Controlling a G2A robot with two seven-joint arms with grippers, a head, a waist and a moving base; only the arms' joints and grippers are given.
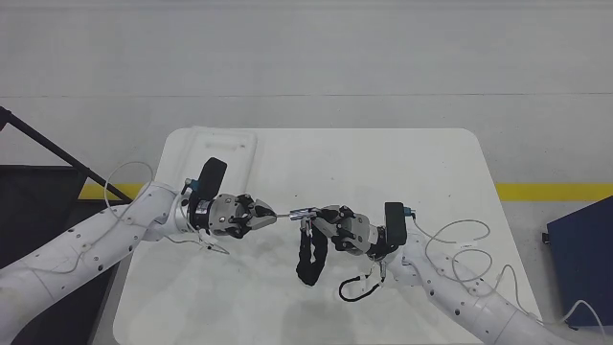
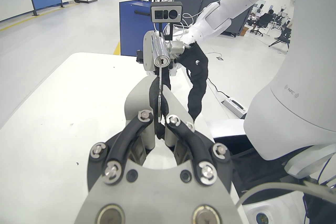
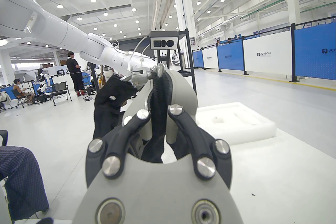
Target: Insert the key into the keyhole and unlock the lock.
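Table (image 1: 412,168), white, seen from above, with my two claws meeting over its middle. On the left, my left claw (image 1: 259,213) is pinched closed on the key (image 2: 159,93). Its thin blade runs straight out from between my fingertips to the keyhole (image 2: 162,60) in the end of the silver lock (image 1: 305,216). I cannot tell how deep it sits. Just right of the lock, my right claw (image 1: 328,222) is clamped around the black fabric-covered chain (image 1: 309,261), which hangs from the lock in a loop.

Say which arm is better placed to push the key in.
Left. The left gripper holds the key with its tip near the keyhole; the right gripper is occupied holding the lock facing it.
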